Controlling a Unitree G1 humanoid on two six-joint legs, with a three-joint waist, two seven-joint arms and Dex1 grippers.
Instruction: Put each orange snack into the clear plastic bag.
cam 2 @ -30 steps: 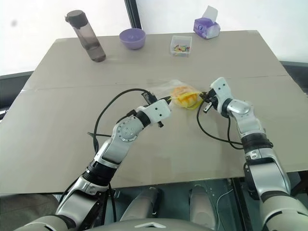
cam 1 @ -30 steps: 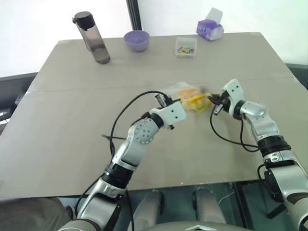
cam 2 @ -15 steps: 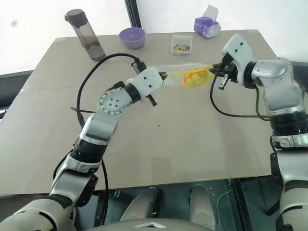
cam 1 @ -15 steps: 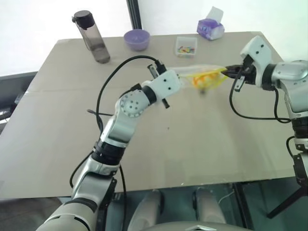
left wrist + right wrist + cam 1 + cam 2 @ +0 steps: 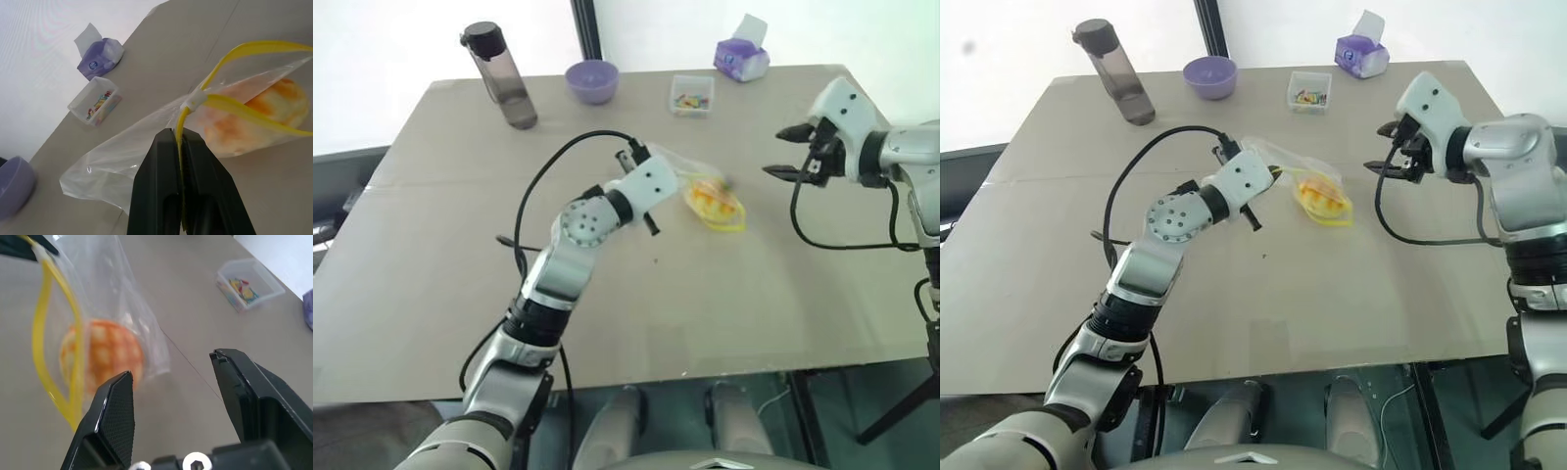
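Your right pincer [image 5: 787,151] has let go, fingers spread; clear plastic bag [image 5: 700,186] now hangs from your left pincer [image 5: 180,142], pinched on its yellow strip, orange snack [image 5: 713,197] inside, clear box [image 5: 691,95] beyond.

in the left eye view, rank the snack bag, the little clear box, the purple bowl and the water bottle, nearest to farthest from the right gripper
From the right gripper:
1. Snack bag, hanging just left of it.
2. Clear box, toward the far edge.
3. Purple bowl, farther left.
4. Water bottle, far left corner.
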